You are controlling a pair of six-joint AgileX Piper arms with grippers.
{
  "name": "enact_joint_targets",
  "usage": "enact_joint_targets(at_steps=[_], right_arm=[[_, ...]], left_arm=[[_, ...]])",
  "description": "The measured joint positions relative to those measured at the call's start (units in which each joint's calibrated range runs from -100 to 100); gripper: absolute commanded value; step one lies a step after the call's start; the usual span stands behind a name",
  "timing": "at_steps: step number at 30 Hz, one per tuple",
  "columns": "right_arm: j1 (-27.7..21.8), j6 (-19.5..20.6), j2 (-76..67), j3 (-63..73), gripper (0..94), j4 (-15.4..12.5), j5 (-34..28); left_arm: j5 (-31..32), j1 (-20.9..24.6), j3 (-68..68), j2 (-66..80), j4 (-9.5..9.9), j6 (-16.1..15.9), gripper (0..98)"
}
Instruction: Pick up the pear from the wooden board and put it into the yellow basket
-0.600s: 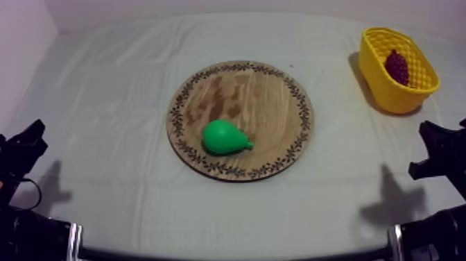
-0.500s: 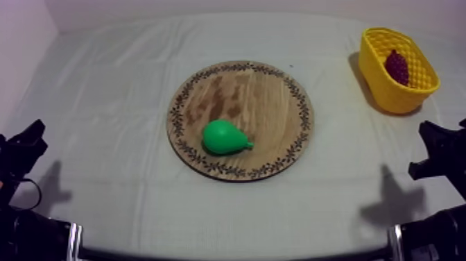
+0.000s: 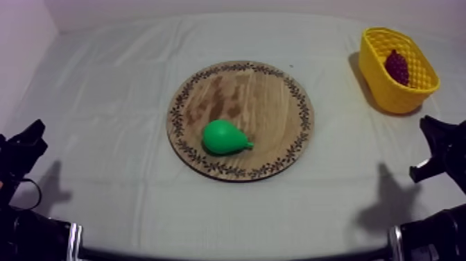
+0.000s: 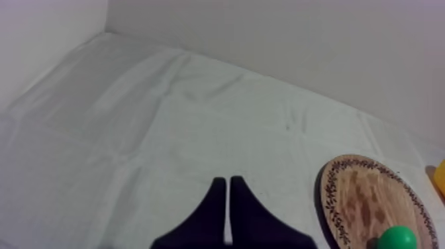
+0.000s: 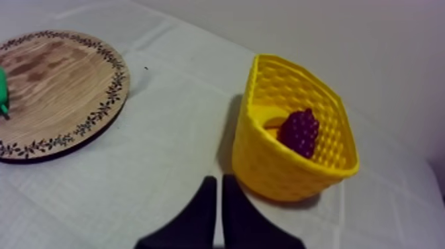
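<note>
**Right arm stirs; pear not yet touched**

Change noted: our right arm, low and well off the wooden board's right side, has shifted a little in the last half second, and its shadow on the cloth has moved with it. The pear, the board, the yellow basket and our left arm have not moved. We read this as the very start of a reach by the arm nearer the basket. None of the task is done yet.

Pincers: the right pincer is a narrow wedge with nothing in it. The left pincer is the same.

The pear lies on its side on the board, left of centre and towards the near rim. Its tapered end points to the board's right.

Materials:
- Pear: bright green, smooth, slightly glossy and plump. It will probably roll if nudged.
- Board: flat and round, with stained wood grain and a leafy band along the rim.
- Basket: oval with a yellow lattice wall, well apart from the board beyond its far right. It holds a knobbly dark purple bunch of grapes.
- Tabletop: grey-white cloth, softly creased.
</note>
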State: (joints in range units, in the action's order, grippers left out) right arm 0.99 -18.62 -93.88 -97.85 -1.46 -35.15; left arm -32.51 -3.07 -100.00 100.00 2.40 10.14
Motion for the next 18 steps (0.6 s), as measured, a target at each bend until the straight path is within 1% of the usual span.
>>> enact_joint_targets(at_steps=[4, 7, 11, 15, 18], right_arm=[[1.31, -2.2, 4.41, 5.44, 0.3, 0.27, -0.46], [2.99, -4.37, 8.93, 11.53, 0.3, 0.26, -3.03], [6.05, -7.67, 16.53, 22.16, 0.3, -0.46, -9.27], [9.04, -11.06, 25.18, 34.98, 0.3, -1.28, -17.98], [11.2, -12.49, 32.07, 43.98, 0.3, -1.55, -23.76]], left_arm=[[0.0, 0.0, 0.0, 0.0, 0.0, 0.0, 0.1], [0.0, 0.0, 0.0, 0.0, 0.0, 0.0, 0.1], [0.0, 0.0, 0.0, 0.0, 0.0, 0.0, 0.1], [0.0, 0.0, 0.0, 0.0, 0.0, 0.0, 0.1], [0.0, 0.0, 0.0, 0.0, 0.0, 0.0, 0.1]])
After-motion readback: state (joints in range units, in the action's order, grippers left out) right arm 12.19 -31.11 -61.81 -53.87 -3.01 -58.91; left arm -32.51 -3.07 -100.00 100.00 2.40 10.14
